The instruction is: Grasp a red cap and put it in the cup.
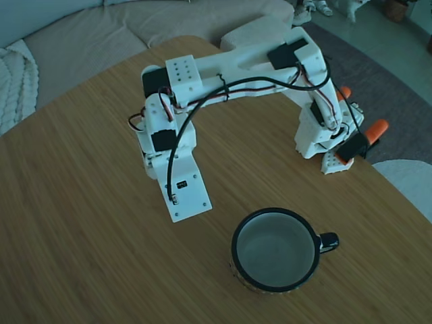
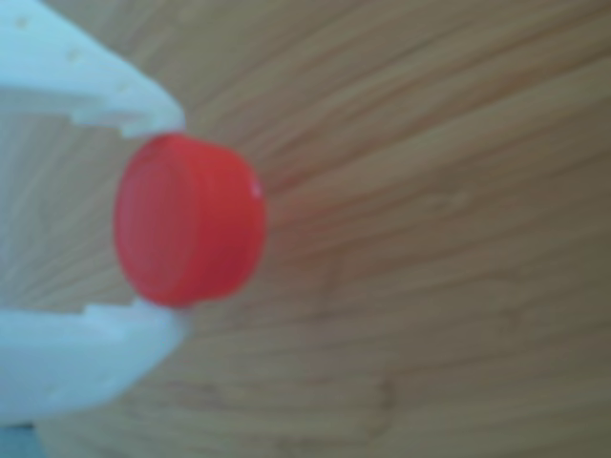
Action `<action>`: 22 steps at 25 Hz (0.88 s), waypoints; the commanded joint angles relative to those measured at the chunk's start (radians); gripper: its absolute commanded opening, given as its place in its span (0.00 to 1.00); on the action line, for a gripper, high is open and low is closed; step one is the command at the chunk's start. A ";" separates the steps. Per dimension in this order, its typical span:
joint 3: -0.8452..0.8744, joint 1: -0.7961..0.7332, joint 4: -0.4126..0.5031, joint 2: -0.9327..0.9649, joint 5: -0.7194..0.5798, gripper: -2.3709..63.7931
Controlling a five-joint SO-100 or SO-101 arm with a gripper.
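1. The red cap [image 2: 189,219] sits between the two white fingers [image 2: 91,358] of the gripper [image 2: 177,218] in the other view; the jaws touch it top and bottom, so they look clamped on the red cap. Whether it rests on the wooden tabletop [image 2: 430,286] or is lifted, I cannot tell.
2. In the fixed view the red cap is hidden under the arm [image 1: 182,145]; the cup [image 1: 275,250] stands well apart from it, near the lower edge, handle to the right, empty inside.
3. Only the tips hold the cap's rim, so I judge the hold shallow. Keep the jaws pressed firmly and lift slowly and straight.
4. Clear the black rim before crossing, since a low pass could knock the cup.
5. Centre over the pale inside, away from the rim, then release low so the cap does not bounce out.
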 commanded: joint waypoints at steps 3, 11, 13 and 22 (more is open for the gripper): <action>-0.147 -0.005 0.069 0.038 0.003 0.04; -0.202 -0.052 0.156 0.184 0.015 0.04; -0.193 -0.080 0.189 0.242 0.015 0.04; -0.192 -0.175 0.290 0.449 0.017 0.04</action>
